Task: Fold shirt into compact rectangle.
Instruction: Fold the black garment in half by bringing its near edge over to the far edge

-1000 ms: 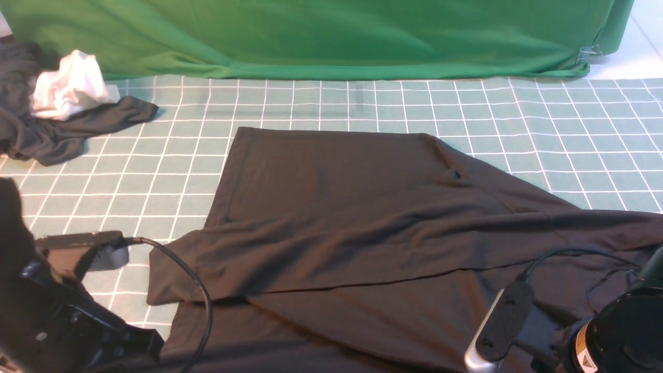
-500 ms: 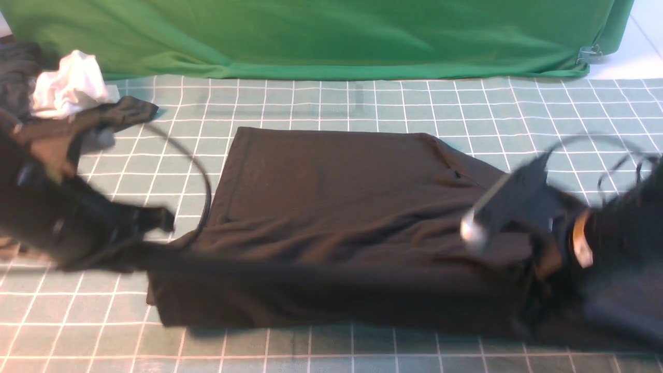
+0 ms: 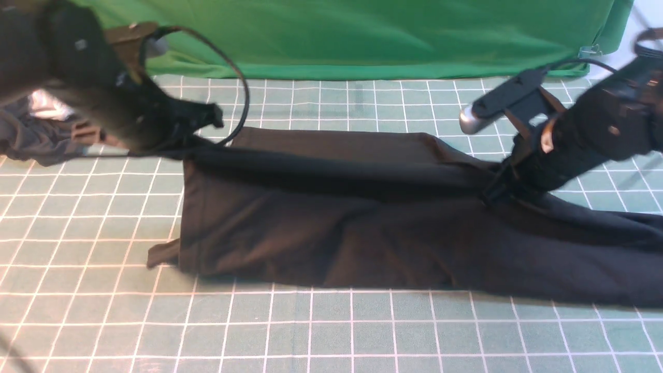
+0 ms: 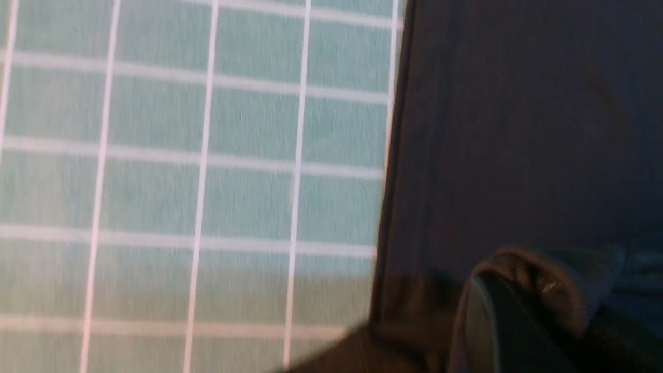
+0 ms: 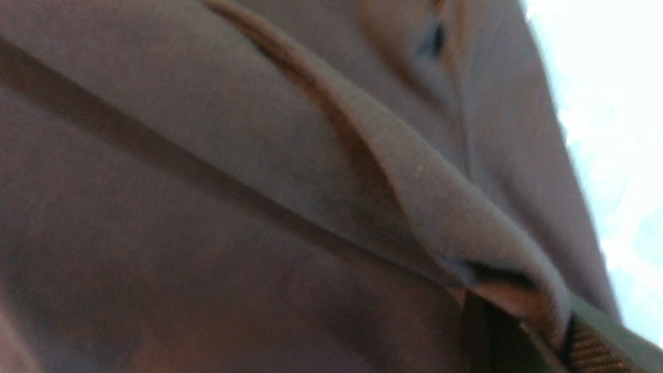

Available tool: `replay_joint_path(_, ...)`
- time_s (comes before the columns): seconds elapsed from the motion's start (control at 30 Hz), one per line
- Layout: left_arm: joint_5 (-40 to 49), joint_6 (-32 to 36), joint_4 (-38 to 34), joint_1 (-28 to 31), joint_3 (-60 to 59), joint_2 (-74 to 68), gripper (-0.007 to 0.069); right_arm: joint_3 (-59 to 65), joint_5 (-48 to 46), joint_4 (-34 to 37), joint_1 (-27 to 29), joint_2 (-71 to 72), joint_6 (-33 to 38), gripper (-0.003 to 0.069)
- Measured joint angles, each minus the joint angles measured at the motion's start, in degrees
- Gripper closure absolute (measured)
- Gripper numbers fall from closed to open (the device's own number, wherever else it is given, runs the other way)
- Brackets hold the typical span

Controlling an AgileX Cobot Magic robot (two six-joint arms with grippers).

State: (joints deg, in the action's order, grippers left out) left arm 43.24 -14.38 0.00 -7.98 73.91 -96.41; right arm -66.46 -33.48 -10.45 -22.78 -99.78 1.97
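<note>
A: How does the shirt (image 3: 331, 233) look?

B: Plain black, soft and matte, doubled over into one long band that runs parallel to the hem of the green backdrop (image 3: 331, 36).

A: Lying flat?

B: Not quite. The edge nearest the backdrop lies flat, but the middle is raised into a taut ridge, and the cloth slopes down from it on the side away from the backdrop. A small flap pokes out at the left corner farthest from the backdrop. The right end trails loose and wrinkled, past the backdrop's right corner.

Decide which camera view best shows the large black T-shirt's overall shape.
The front view: nearly the whole large black T-shirt shows. The left wrist view shows one edge; the right wrist view, one fold.
</note>
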Motion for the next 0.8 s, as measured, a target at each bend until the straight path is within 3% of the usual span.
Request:
replay_joint_path(0.37, -6.0, -0.2, 6.3, 0.4, 20.3, -20.7, 0.0608, -12.5, 6.6, -0.7, 3.0, -14.5, 0.2, 0.059)
replay_joint_path(0.57, -6.3, -0.6, 6.6, 1.6, 25.0, -25.7, 0.0602, -13.5, 12.2, -1.7, 3.3, -17.7, 0.4, 0.0514)
replay_joint_path(0.7, -8.1, -3.3, 6.7, 2.4, 26.1, -27.5, 0.0535, -13.5, 15.1, -2.2, 4.4, -19.3, 0.4, 0.04)
replay_joint_path(0.8, -8.5, -3.7, 7.6, 2.9, 26.7, -27.7, 0.0458, -14.2, 15.0, -2.3, 5.7, -19.2, 0.4, 0.037)
